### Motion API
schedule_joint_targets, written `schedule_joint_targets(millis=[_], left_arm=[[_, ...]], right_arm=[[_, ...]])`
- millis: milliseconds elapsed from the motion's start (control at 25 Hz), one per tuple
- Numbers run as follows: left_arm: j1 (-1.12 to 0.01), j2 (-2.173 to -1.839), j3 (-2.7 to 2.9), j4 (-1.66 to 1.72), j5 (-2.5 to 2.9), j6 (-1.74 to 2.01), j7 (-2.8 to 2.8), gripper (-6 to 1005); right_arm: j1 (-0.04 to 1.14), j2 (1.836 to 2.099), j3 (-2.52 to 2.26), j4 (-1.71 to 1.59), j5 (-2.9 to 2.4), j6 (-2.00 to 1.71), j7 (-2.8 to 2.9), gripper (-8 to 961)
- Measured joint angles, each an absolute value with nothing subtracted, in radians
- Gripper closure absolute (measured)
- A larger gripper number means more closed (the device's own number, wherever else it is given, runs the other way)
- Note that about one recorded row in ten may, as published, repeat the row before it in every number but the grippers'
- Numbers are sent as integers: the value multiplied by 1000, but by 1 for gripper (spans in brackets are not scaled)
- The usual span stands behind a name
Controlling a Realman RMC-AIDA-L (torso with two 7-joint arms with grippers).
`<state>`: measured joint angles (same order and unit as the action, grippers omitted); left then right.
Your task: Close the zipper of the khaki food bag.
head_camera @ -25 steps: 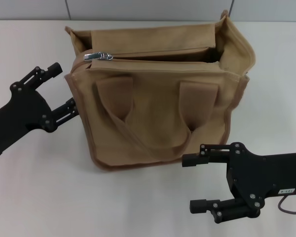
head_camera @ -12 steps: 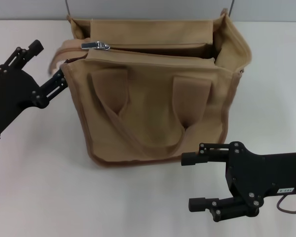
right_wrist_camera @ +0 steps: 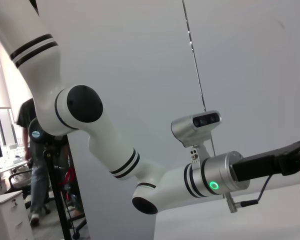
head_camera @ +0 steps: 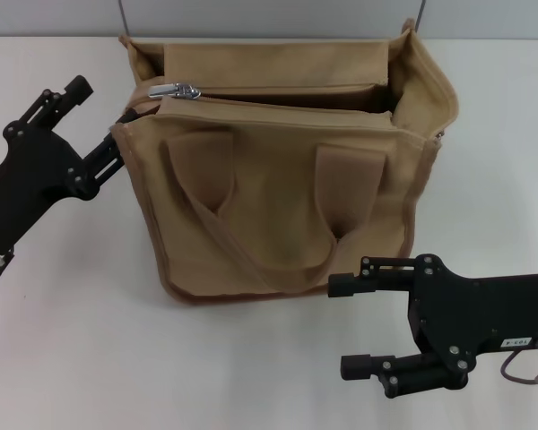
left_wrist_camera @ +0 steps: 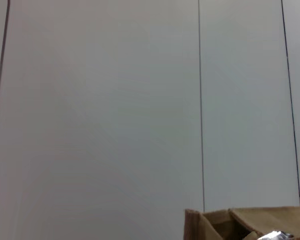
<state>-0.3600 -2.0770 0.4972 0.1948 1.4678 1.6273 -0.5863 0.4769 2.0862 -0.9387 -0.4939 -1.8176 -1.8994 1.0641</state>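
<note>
The khaki food bag (head_camera: 287, 188) stands upright mid-table with its handles folded down over the front. Its zipper (head_camera: 278, 90) is open along the top, and the silver slider (head_camera: 175, 90) sits at the left end. My left gripper (head_camera: 91, 124) is open at the bag's left end, just below the slider, with its lower finger (head_camera: 108, 154) against the bag's corner. My right gripper (head_camera: 345, 325) is open and empty, in front of the bag's lower right corner. The left wrist view shows only the bag's top edge (left_wrist_camera: 240, 222) and the slider (left_wrist_camera: 277, 235).
A white tabletop (head_camera: 72, 340) lies around the bag and a grey wall stands behind. The right wrist view shows my left arm (right_wrist_camera: 155, 185) and, far off, people and furniture.
My left gripper has moved back and up along the bag's left end, closer to the slider. The bag's top has shifted slightly left. The right gripper has hardly moved.
</note>
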Motion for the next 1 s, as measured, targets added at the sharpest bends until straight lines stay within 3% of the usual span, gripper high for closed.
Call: schedule_joint_targets(millis=[480, 1000], left_arm=[[-343, -2070, 508, 207, 1477, 1635, -578, 420], [-329, -2076, 576, 250, 1492, 1509, -577, 403]], right_arm=[[471, 2086, -939, -494, -1818, -1897, 1065, 182], [475, 2087, -939, -492, -1818, -1897, 1065, 182]])
